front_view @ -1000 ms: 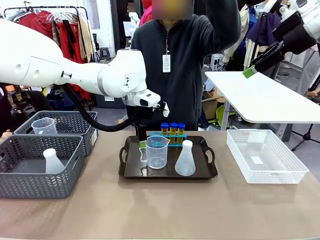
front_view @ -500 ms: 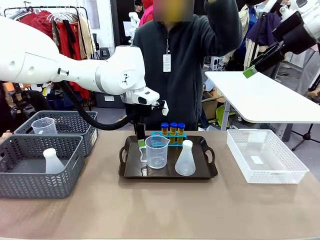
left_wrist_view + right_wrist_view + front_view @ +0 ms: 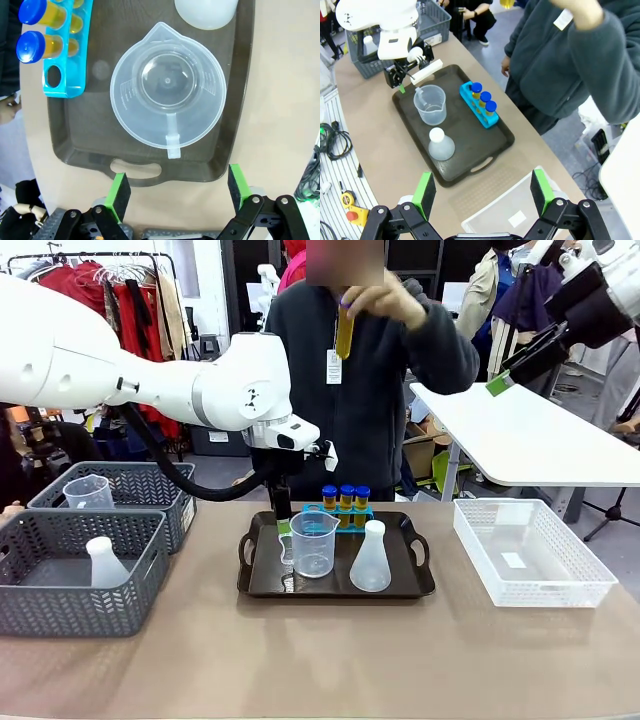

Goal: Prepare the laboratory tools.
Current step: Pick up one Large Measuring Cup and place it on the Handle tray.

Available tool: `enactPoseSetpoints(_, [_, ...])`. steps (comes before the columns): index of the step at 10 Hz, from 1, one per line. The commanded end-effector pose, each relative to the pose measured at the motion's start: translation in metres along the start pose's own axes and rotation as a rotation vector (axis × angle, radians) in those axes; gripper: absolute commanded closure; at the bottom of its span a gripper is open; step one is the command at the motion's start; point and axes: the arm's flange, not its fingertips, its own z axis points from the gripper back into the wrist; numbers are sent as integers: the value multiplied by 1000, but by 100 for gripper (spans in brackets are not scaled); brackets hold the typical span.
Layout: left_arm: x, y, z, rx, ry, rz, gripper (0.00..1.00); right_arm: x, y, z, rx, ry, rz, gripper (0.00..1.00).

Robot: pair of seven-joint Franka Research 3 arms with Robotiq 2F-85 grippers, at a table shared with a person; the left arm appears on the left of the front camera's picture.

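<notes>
Tubes: three yellow tubes [image 3: 346, 502] with blue caps stand upright in a blue rack [image 3: 340, 515] at the far edge of a dark tray [image 3: 400, 585]; from the left wrist camera the rack [image 3: 64, 55] lies beyond and to one side of the left gripper [image 3: 178, 192], with one hole at its near end unfilled.
Fourth tube: a yellow tube [image 3: 344, 332] is held upright in the person's raised hand [image 3: 385, 302], high above the tray and well apart from both grippers.
Beaker: the clear measuring beaker [image 3: 313, 544] stands upright on the tray, just in front of the left gripper [image 3: 284, 528]; in the left wrist camera the beaker [image 3: 168, 91] sits straight ahead of the fingers, its handle toward them.
Flask: the white flask [image 3: 371, 560] stands upright on the tray beside the beaker, on the side away from the left gripper.
Left gripper: jaws spread wide with nothing between the green pads [image 3: 119, 190], hanging over the near handle end of the tray [image 3: 65, 150].
Right gripper: raised high and well off to the right of the tray, its green pad [image 3: 497, 383] over a white side table [image 3: 530, 435]; in its own camera the right gripper [image 3: 483, 191] stands open with nothing in it, looking down on the tray [image 3: 470, 145].
Baskets: two grey baskets [image 3: 80, 590] to the left hold another flask [image 3: 104, 564] and another beaker [image 3: 88, 492]; a white basket [image 3: 530, 560] sits to the right of the tray.
</notes>
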Motion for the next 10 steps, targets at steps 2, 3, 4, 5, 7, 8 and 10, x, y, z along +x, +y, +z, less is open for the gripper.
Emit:
enactPoseSetpoints(2, [0,0,0,0,0,0,0,0,0,1,3,-8,2,0])
enactPoseSetpoints(3, [-12,-1,12,-49,-12,11,0,0,0,1,3,-8,2,0])
enactPoseSetpoints(4, [-19,-5,24,-64,-38,8,0,0,0,1,3,-8,2,0])
enactPoseSetpoints(5, [-26,-10,36,-88,-72,1,0,0,0,1,3,-8,2,0])
enactPoseSetpoints(7, [-42,-7,64,-108,-160,15,0,0,0,1,3,-8,2,0])
enactPoseSetpoints(8, [-57,-4,86,-119,-218,14,0,0,0,1,3,-8,2,0])
enactPoseSetpoints(10, [-76,0,125,-86,-345,22,0,0,0,1,3,-8,2,0])
